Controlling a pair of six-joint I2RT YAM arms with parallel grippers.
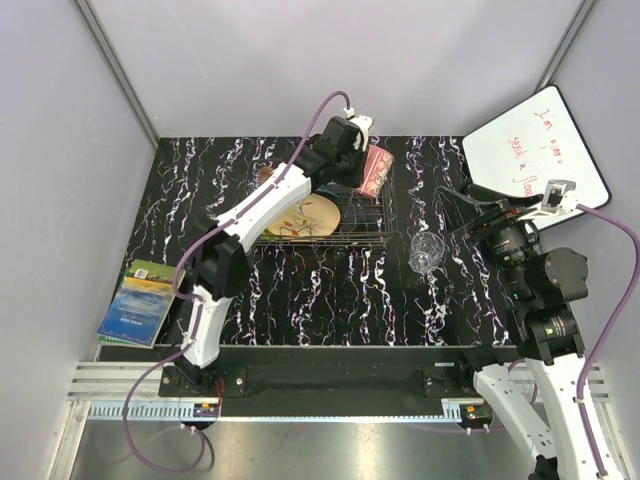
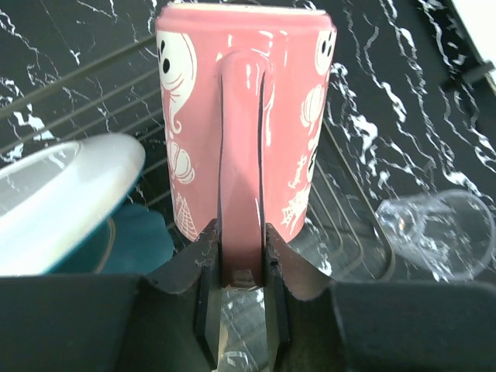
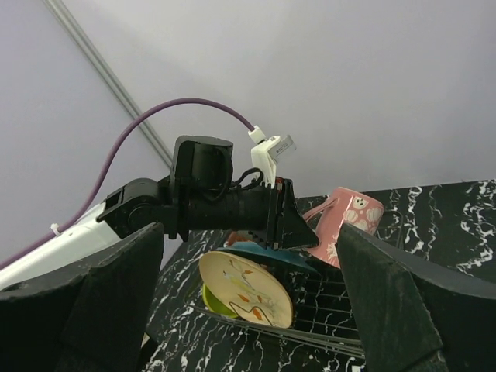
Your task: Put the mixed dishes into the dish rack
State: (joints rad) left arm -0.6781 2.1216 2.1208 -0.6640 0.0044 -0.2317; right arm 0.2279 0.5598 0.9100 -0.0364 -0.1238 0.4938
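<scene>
My left gripper (image 1: 352,150) is shut on the handle of the pink mug (image 1: 376,172) and holds it tilted over the right end of the dish rack (image 1: 360,228). In the left wrist view the fingers (image 2: 203,263) pinch the handle of the mug (image 2: 186,116). The peach floral plate (image 3: 244,287), teal plate (image 3: 273,257) and lime-yellow bowl (image 3: 211,301) lean in the rack's left part. The clear glass (image 1: 427,252) lies on the table right of the rack. My right gripper (image 1: 470,205) is open and empty, right of the glass.
A white board with red writing (image 1: 535,150) leans at the back right corner. A blue-green book (image 1: 140,300) lies at the table's left edge. Grey walls close in the sides and back. The glass also shows in the left wrist view (image 2: 438,232).
</scene>
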